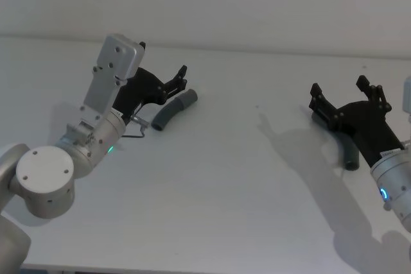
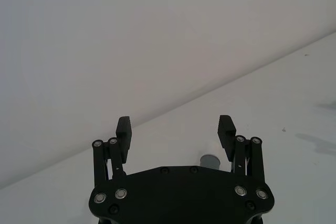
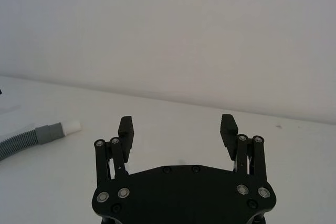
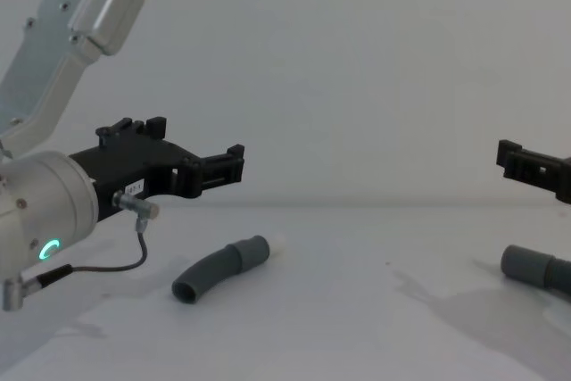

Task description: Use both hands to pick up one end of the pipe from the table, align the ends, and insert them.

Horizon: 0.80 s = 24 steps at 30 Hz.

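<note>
Approach looks like the step in hand. On the left, the left gripper hangs above the table with its fingers spread wide, just over a curved stretch of the pipe whose grey cuff lies under the fingers. It should drop straight and close on the smooth cuff, not the ribs, leaving the white tip free. On the right, the right gripper, also spread and empty, hovers over the other pipe end on the table. It should straddle that cuff squarely, keeping its very end clear.
</note>
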Available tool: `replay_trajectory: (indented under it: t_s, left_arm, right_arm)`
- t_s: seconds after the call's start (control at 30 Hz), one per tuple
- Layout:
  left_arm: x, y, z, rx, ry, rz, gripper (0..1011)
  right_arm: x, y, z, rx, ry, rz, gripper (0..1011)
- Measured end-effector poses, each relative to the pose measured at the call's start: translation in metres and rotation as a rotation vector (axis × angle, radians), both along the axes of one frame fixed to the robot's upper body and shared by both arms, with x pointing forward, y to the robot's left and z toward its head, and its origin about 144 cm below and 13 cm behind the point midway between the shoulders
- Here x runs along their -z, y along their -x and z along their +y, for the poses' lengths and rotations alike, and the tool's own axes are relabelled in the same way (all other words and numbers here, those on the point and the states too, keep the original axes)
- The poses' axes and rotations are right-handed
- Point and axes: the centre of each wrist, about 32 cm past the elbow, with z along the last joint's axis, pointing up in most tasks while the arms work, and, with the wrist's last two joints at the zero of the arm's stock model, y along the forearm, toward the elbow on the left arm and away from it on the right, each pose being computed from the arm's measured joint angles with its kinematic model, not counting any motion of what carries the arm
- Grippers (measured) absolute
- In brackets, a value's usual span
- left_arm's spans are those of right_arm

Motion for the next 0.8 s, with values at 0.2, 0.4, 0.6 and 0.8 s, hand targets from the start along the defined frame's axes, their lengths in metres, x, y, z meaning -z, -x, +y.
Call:
replay_trajectory:
  t_s: [0.2, 0.4, 0.6, 0.8]
  left_arm:
    - [0.0, 0.0, 0.0, 0.0, 0.0, 0.0, 1000]
    - [0.0, 0.0, 0.0, 0.0, 0.0, 0.0, 1000]
    - [0.0, 0.0, 0.0, 0.0, 0.0, 0.0, 1000]
    - [0.0, 0.0, 0.0, 0.0, 0.0, 0.0, 1000]
  right_arm:
    - [0.0, 0.0, 0.0001, 0.0, 0.0, 0.0, 1004]
    - [0.0001, 0.0001, 0.0002, -0.001, 0.0, 0.0, 1004]
    - [0.0001, 0.0001, 0.0003, -0.001, 0.0, 0.0, 1004]
    - [0.0001, 0.0001, 0.0003, -0.001, 0.0, 0.0, 1004]
